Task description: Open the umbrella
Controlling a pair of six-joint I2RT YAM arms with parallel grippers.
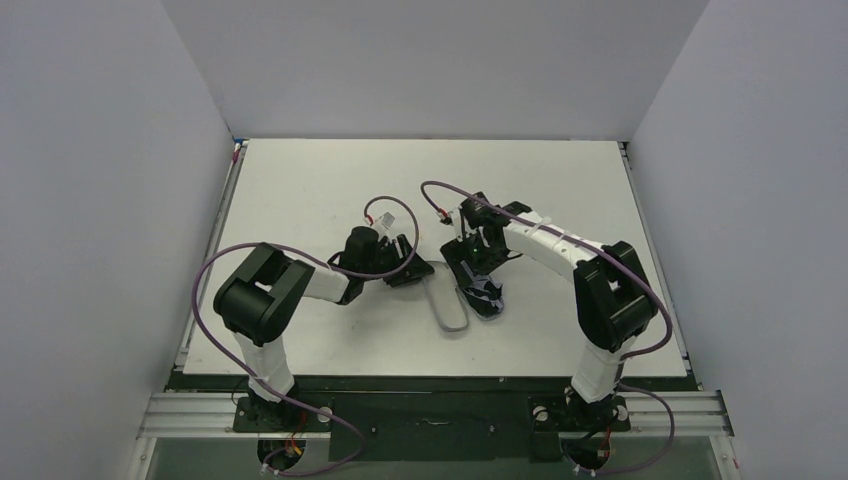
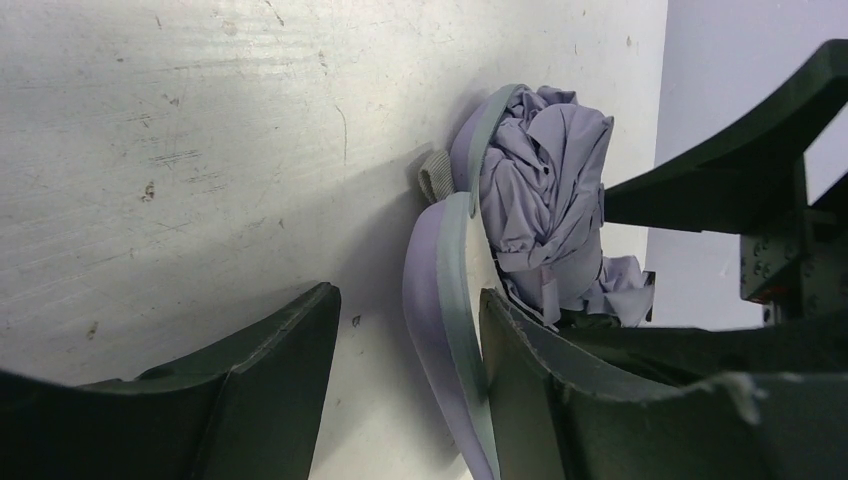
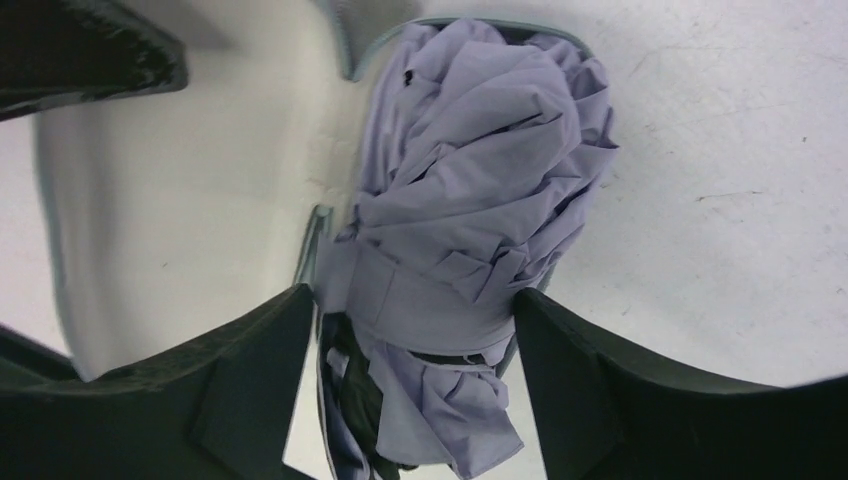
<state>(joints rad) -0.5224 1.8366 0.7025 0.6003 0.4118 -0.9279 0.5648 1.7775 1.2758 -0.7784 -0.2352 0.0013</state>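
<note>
- The umbrella (image 3: 470,190) lies folded in a crumpled lavender bundle in the open case (image 2: 440,300), near the middle of the desk (image 2: 150,150) between the two arms.
- The right claw (image 3: 412,300) is on it. Its fingers (image 3: 590,370) meet the bundle on both flanks at the strap band (image 3: 430,300), so it appears to pinch the umbrella.
- In the right wrist view the bundle's long axis runs straight out from between those fingers.
- The left claw (image 2: 408,298) is spread, with the raised half of the case between its fingers and the umbrella just beyond.
- Judged obstacles are the case walls cradling the bundle, the band wrapped round the fabric, and the two claws working close together.
</note>
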